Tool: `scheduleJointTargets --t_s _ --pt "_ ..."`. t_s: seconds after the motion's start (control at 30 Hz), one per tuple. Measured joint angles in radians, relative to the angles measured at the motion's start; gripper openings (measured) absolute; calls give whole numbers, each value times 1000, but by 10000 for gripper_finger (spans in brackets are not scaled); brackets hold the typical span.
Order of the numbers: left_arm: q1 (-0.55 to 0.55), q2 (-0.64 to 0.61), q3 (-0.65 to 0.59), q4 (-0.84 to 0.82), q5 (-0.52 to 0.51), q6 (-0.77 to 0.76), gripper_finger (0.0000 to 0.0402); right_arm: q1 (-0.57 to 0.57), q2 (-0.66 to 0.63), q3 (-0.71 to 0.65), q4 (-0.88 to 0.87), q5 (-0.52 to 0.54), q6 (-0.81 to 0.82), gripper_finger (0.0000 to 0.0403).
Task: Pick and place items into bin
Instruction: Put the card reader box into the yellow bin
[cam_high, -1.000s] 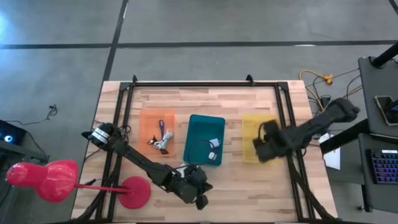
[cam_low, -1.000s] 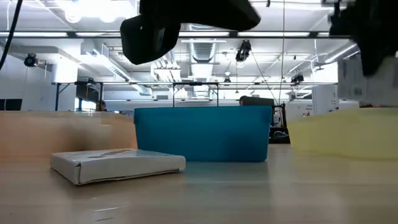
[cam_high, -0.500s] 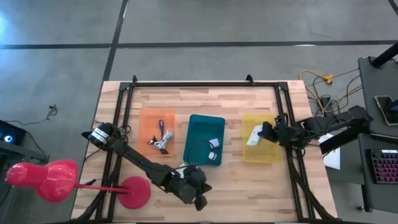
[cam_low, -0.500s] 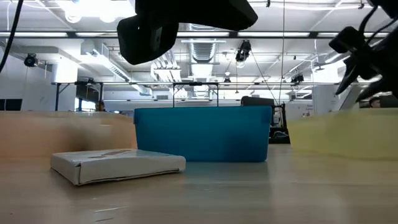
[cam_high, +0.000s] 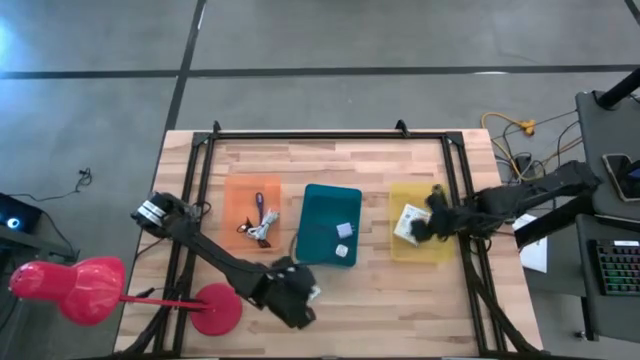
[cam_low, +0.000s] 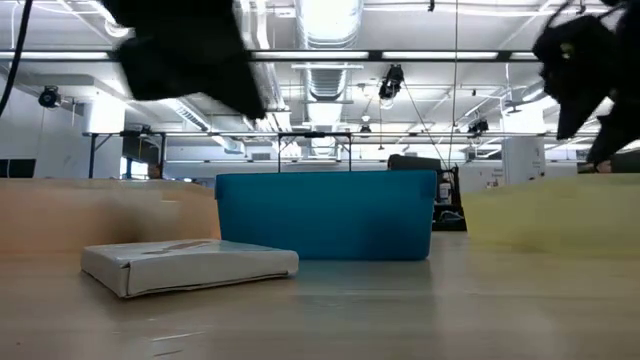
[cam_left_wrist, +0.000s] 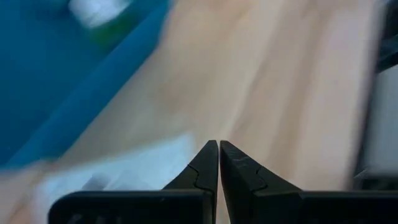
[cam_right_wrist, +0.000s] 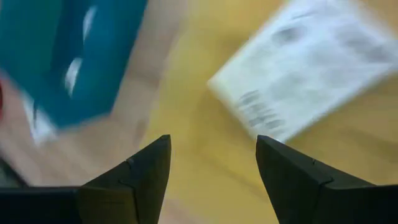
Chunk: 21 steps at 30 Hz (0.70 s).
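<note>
The right gripper (cam_high: 424, 226) hangs over the yellow bin (cam_high: 436, 249), its fingers (cam_right_wrist: 134, 180) spread wide apart and empty — a flat white packet (cam_high: 408, 220) with dark print lies in that bin just beneath it. The left gripper (cam_left_wrist: 218, 163) sits above the bare table (cam_high: 380, 300) near the teal bin (cam_high: 318, 222), fingers pressed together on nothing; a second white packet (cam_low: 188, 265) lies flat on the wood beside it. White cubes (cam_high: 344, 230) rest in the teal bin — a purple stick (cam_high: 259, 208) and black wiry pieces (cam_high: 254, 231) in the orange bin (cam_high: 236, 200).

Three bins (cam_high: 329, 225); two packets (cam_high: 410, 222), maybe more.
</note>
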Motion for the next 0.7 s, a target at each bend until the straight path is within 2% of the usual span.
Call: scheduleJointTargets --t_s 0.1,0.2,0.27,0.37,0.43,0.57,0.7 --pt "-16 -35 -5 -221 6 -137 0 64 197 88 103 -64 -117 220" --pt "-35 -49 -29 -320 79 -306 0 124 453 181 112 -118 -197 220" --pt "-54 -49 -50 -322 96 -382 0 156 609 238 175 -169 -281 219" --pt "-60 -48 -111 -223 110 -455 0 184 800 322 351 -282 -370 205" --pt "-48 -33 -158 -196 115 -486 0 195 909 370 386 -310 -398 190" --pt "-47 -34 -181 -178 77 -559 0 198 1030 503 364 -298 -426 157" --pt "-47 -45 -159 -170 78 -521 0 203 1049 610 150 -224 -509 135"
